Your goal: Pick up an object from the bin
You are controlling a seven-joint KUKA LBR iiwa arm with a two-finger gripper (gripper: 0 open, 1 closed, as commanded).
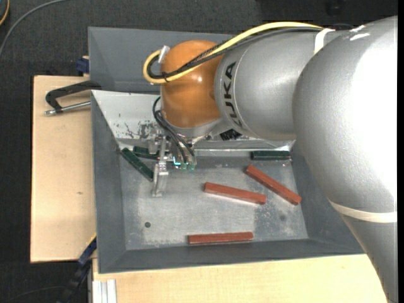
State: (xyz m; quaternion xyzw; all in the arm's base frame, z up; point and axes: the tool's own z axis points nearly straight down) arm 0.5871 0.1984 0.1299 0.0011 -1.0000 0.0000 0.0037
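Note:
My gripper (159, 180) hangs low over the left part of the bin floor, under the arm's orange cover. Just to its left lie dark green flat sticks (136, 159), slanting along the bin's left back corner; the gripper's tip is right beside their lower end. A reddish-brown flat stick (234, 194) lies on the floor to the gripper's right, well apart from it. Nothing shows in the gripper's grasp.
A second reddish-brown stick (273, 184) lies slanted further right, and a third (219, 237) rests along the front wall. Another dark green stick (271, 156) lies by the back right under the arm. A small dark speck (147, 225) sits front left.

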